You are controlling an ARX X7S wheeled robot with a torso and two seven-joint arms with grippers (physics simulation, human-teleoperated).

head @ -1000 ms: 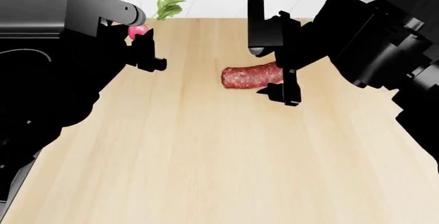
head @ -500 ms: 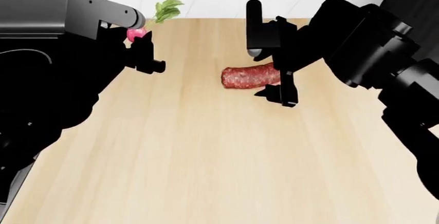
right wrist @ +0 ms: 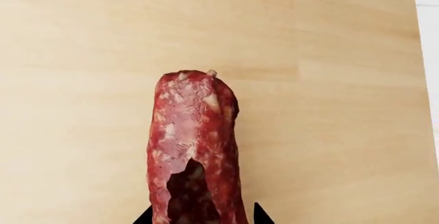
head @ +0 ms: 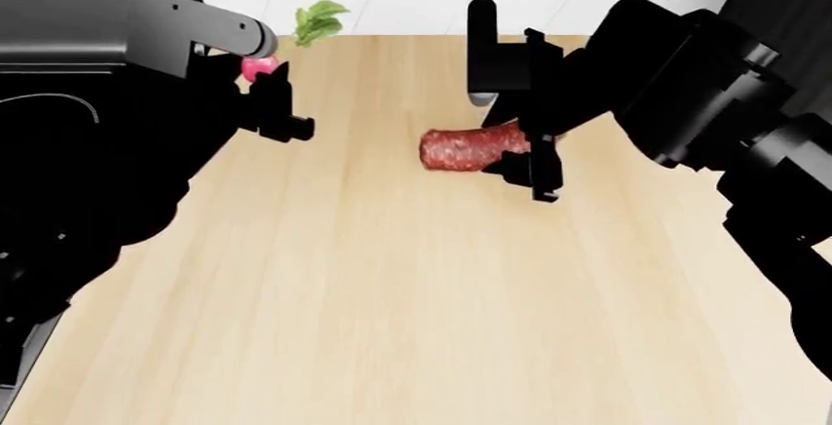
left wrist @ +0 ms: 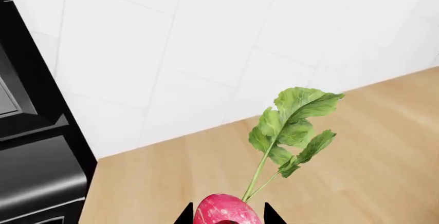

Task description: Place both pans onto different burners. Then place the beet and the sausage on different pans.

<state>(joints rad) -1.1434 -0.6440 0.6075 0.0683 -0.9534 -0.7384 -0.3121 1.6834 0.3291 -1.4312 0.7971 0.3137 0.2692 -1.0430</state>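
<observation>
Inventory, counted across all three views.

- Beet (left wrist: 226,209): one, pink-red, with one thin stem and one cluster of green leaves (left wrist: 293,126).
- Sausage (right wrist: 193,147): one, dark red with white speckles.
- Grippers: two, the left gripper (head: 267,89) and the right gripper (head: 527,147); two finger tips of each showed in its own wrist view.
- Wooden countertop (head: 390,289): one.
- White tiled wall (left wrist: 226,44): one.
- Pan rim (head: 58,103): one partial white arc was visible on the black surface at the head view's left edge.
- Pans: one could be counted in these views.
</observation>
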